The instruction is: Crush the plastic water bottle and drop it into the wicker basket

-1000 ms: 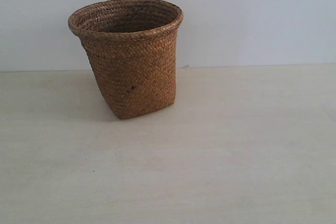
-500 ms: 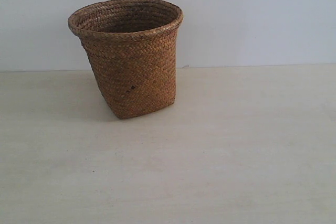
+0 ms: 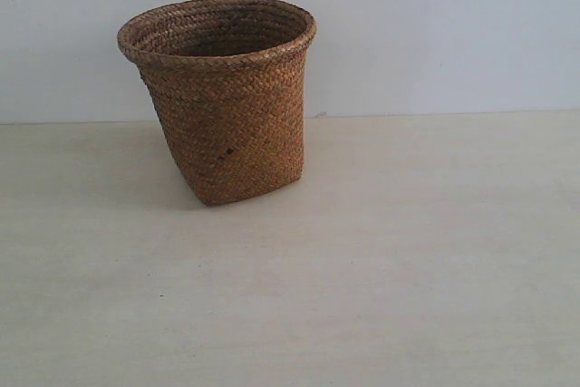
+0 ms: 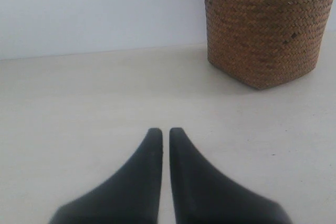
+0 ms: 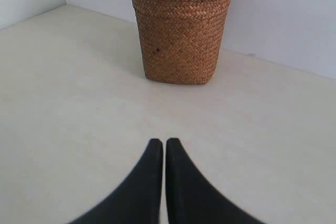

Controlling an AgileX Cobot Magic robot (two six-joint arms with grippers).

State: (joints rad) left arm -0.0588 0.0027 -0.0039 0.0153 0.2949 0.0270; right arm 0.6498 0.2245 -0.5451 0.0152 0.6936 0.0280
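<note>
At the near end of the tabletop (image 4: 79,103), closest to my wrist cameras, the left claw (image 4: 165,129) is hanging over the pale surface. Its two dark fingers are pressing almost together, with only a hairline slit showing between them, so it is closed and gripping nothing. The right claw (image 5: 160,141) is sitting the same way over its own stretch of the tabletop, closed tight on nothing.

Ahead of both claws I am looking across a wide run of bare, light wood-grain surface. Both claws are hanging well apart from anything standing on it.

Further back, the wicker basket (image 3: 227,115) is standing upright on the tabletop, near the far edge and left of the middle as the exterior camera is showing it. Its round rolled rim is flaring wider than its squarish base, and one corner of that base is pointing toward the near edge. A small dark mark (image 3: 229,150) is showing on the woven side facing me. The mouth is opening upward, and I am seeing only the upper band of the inner weave. What is lying lower inside I cannot tell.

Beyond the basket, a plain white wall (image 3: 453,24) is rising from the far edge of the tabletop.
</note>
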